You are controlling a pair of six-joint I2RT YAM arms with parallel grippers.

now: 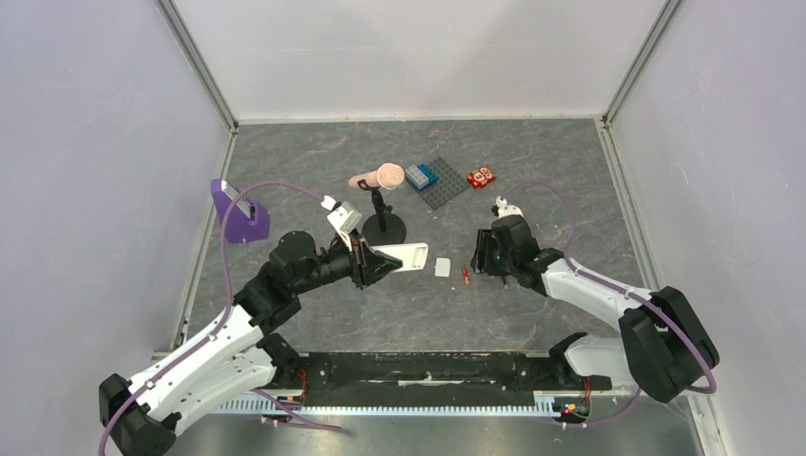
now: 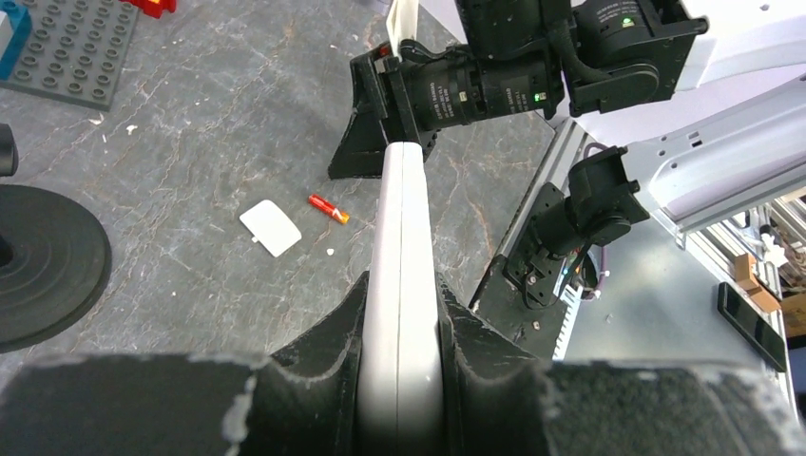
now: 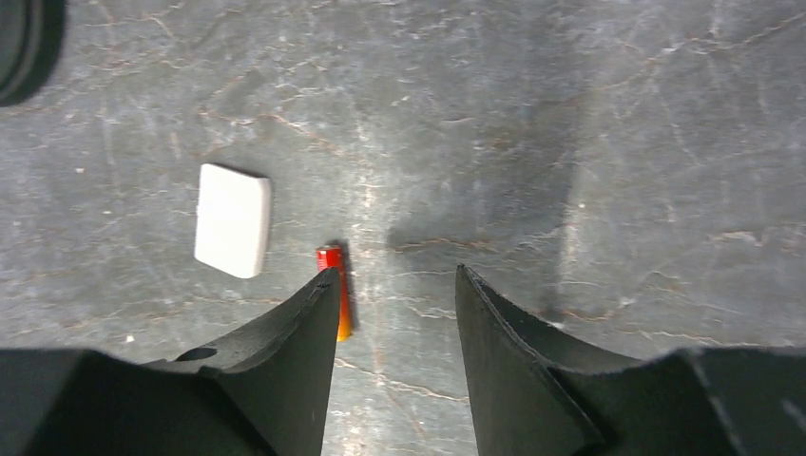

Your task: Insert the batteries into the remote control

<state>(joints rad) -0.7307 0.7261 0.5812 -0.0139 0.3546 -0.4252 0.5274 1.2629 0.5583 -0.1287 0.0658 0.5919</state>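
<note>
On the counter (image 1: 570, 171), the red-orange battery (image 3: 331, 257) lies at nine o'clock of the spread right fingers (image 3: 504, 361), just beside one tip (not between them). Sliding those fingers toward nine o'clock before closing should centre it. The left fingers (image 2: 323, 380) pinch the remote control (image 2: 399, 266) edge-on by its end.

The left jaws clamp one end of the remote control (image 1: 404, 256), which points toward the right jaws. Just past its free end a white cover piece (image 1: 442, 268) lies on the table (image 1: 314, 161), and a red-orange battery (image 1: 465, 275) lies close beside the right jaws.
</note>
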